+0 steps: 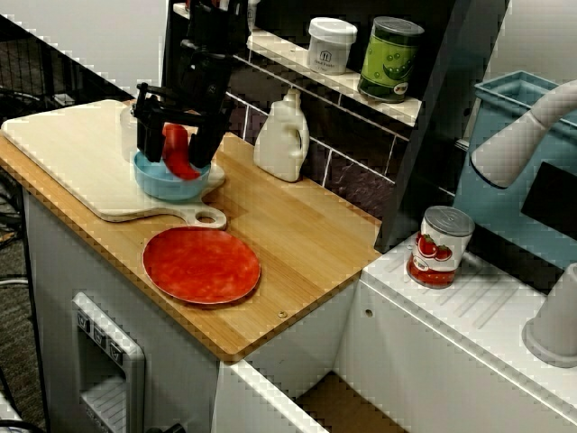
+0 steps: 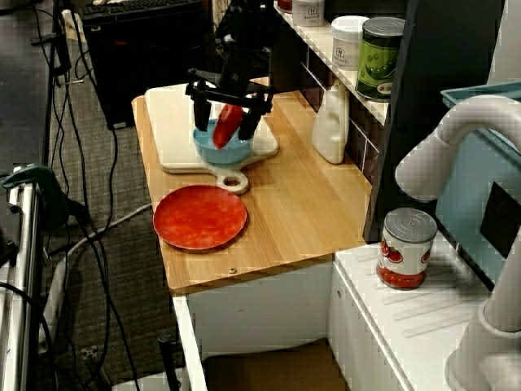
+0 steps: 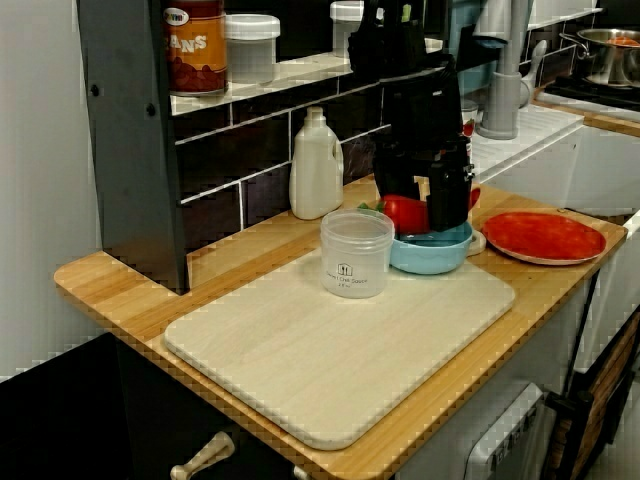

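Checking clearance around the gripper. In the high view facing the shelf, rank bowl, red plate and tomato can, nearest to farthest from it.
1. Bowl: on the board, directly under the gripper, which is open around a pepper.
2. Plate: on the counter, just off the board's near edge.
3. Tomato can: far right, beyond the counter's end.

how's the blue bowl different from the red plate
The blue bowl is deep and sits on the cutting board; the red plate is flat, wider and lies on the wooden counter. The gripper is open around a red pepper at the bowl; the plate is empty. Both are round.
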Tool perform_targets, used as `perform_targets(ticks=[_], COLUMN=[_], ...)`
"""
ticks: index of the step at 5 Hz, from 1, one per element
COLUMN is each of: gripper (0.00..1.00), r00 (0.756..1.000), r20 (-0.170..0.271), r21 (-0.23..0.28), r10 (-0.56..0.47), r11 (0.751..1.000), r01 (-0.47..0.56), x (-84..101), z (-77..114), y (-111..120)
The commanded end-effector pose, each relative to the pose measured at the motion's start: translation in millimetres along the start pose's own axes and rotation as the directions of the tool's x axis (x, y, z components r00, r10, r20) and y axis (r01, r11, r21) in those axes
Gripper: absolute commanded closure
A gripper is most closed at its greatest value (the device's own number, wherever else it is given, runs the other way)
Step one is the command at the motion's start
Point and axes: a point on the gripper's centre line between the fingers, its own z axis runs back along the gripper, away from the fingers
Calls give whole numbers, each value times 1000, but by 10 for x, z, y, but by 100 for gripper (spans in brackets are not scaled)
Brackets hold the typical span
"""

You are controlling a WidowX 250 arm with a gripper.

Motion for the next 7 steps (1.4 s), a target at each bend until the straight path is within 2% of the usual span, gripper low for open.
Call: perform_targets(ticks=[1,2,5,7], gripper=[0,0,0,0], r00=[1000,1000,999,1000], r20=[-4,13,41,23], r21=[45,50,54,54], r10=[7,8,-1,14], r11=[999,999,999,998], r01=[-7,-9,-2,-16], x=[-31,-11,66,158], z=[317,444,639,639], y=[-17,-46,-105,-85])
